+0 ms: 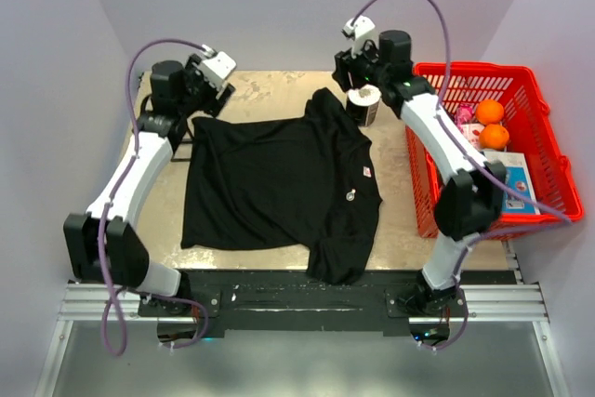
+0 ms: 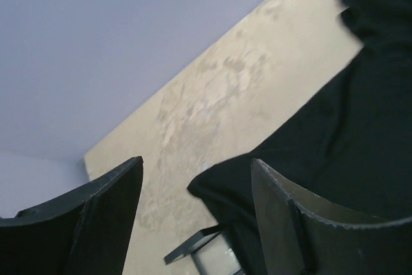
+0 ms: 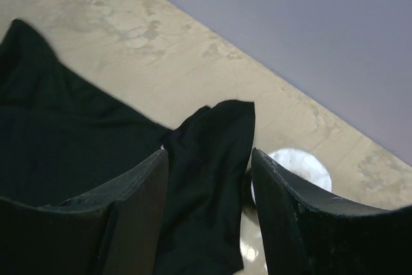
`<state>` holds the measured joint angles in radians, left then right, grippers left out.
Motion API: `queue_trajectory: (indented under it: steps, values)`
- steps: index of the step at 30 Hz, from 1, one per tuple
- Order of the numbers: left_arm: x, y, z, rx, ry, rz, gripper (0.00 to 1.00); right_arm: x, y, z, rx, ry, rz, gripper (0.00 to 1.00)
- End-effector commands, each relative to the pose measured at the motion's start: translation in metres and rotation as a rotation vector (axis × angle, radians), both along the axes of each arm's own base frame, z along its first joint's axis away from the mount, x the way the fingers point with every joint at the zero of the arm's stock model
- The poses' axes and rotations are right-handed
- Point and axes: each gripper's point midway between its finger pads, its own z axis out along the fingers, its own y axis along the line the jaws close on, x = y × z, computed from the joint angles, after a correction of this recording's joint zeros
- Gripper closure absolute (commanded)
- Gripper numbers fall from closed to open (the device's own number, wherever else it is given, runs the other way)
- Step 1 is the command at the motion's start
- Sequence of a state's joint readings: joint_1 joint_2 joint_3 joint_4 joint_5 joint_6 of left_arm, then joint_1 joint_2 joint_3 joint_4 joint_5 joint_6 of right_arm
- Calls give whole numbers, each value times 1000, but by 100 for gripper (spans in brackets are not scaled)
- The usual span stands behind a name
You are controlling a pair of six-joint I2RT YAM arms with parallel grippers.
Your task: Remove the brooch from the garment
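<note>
Part open and empty, the left gripper (image 2: 196,169) hangs over the far-left sleeve of the shirt (image 1: 270,183), the right gripper (image 3: 209,159) over its far-right sleeve. Reaching seems the step in hand: the brooch (image 1: 350,197) lies on the right side, just nearer than the label (image 1: 366,172). Next calls for a fine pinch there. The red basket (image 1: 474,69) at right holds two oranges (image 1: 490,112) and a packet (image 1: 518,183).
</note>
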<state>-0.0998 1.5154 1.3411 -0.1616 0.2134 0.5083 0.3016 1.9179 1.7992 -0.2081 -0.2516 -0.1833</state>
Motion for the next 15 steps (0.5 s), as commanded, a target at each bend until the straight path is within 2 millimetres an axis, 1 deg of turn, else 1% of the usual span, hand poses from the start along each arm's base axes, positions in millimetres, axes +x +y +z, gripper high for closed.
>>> queue_trajectory:
  steps: [1, 2, 3, 4, 5, 6, 7, 8, 9, 11, 13, 14, 15]
  values:
    - [-57, -72, -23, -89, 89, -240, 28, -83, -6, 1, -98, 83, 168, 43]
    - [-68, -82, -38, -89, 135, -274, 28, -100, -11, -28, -137, 154, 193, 43]
    - [-80, -97, -48, -96, 165, -315, 29, -116, -15, -45, -173, 202, 230, 44]
    - [-91, -101, -71, -99, 221, -326, 29, -128, -19, -54, -196, 226, 245, 44]
    - [-99, -105, -80, -102, 247, -336, 29, -142, -25, -77, -226, 288, 263, 45]
    - [-108, -112, -91, -112, 279, -348, 30, -155, -30, -91, -261, 339, 289, 45]
    - [-119, -111, -111, -113, 332, -345, 31, -162, -32, -99, -266, 368, 296, 46]
    - [-125, -111, -119, -116, 358, -350, 31, -171, -35, -114, -276, 413, 301, 46]
    - [-137, -113, -129, -111, 407, -373, 34, -178, -36, -121, -278, 445, 303, 46]
    - [-154, -110, -150, -85, 481, -390, 34, -188, -39, -138, -277, 511, 293, 47]
    - [-165, -107, -169, -42, 527, -416, 36, -198, -40, -148, -280, 565, 284, 47]
    - [-168, -104, -175, -30, 540, -415, 37, -203, -44, -156, -301, 585, 268, 47]
    - [-169, -100, -183, -1, 551, -404, 39, -205, -45, -159, -305, 595, 256, 47]
